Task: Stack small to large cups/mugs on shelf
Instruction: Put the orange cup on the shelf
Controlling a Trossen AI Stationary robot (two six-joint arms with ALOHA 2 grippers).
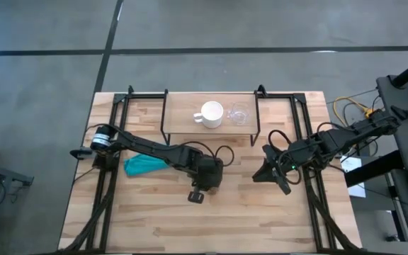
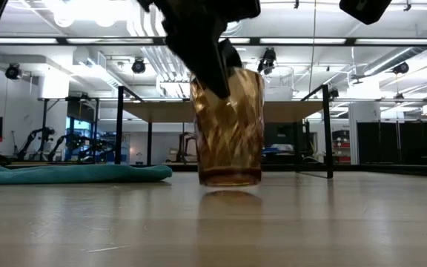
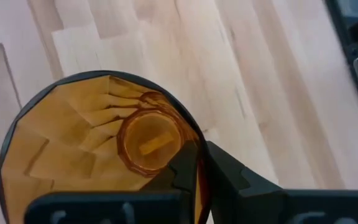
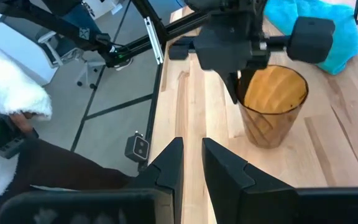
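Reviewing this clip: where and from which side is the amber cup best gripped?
By the rim wall, from above, which seems best: the amber cup hangs upright just above the table with its mouth open, and its faceted wall flares upward. The left tool already pinches it that way, one finger inside and one outside. The right tool waits beside it.

Mug (image 1: pixel 211 114) left of glass cup (image 1: pixel 239 114) — both on shelf (image 1: pixel 183 122)
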